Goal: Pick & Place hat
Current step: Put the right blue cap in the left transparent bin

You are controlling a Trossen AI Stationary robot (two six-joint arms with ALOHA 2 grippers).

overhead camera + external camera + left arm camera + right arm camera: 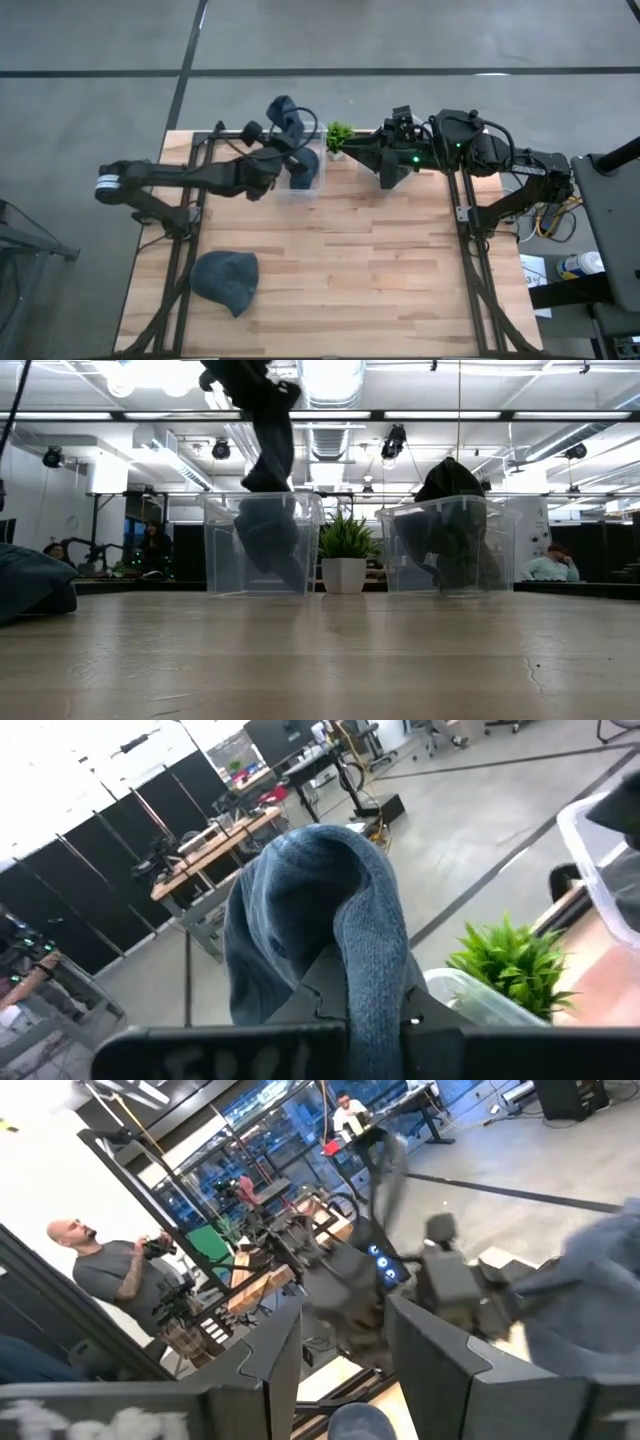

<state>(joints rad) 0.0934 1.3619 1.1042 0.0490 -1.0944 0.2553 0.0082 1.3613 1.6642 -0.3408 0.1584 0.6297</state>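
Observation:
My left gripper (287, 128) is shut on a blue knit hat (310, 910) and holds it up over a clear bin (265, 545) at the table's far edge. In the low view the hat (268, 445) hangs into the bin, where another blue hat (270, 540) lies. A third blue hat (225, 280) rests flat on the near left of the table. My right gripper (345, 1350) is open and holds nothing. It hovers by the potted plant (340, 135), over a second clear bin (450, 545). My left gripper holds the blue hat by a fold of its knit (375, 990), which drapes over and between the fingers and hides the place of contact. The hat is lifted clear and hangs slack below the gripper (245, 375), its lower end (266, 482) down inside the bin.
A small potted plant (345, 555) stands between the two clear bins at the far edge. The wooden tabletop (380, 270) stretches toward the near edge. People and workbenches show in the room beyond the table.

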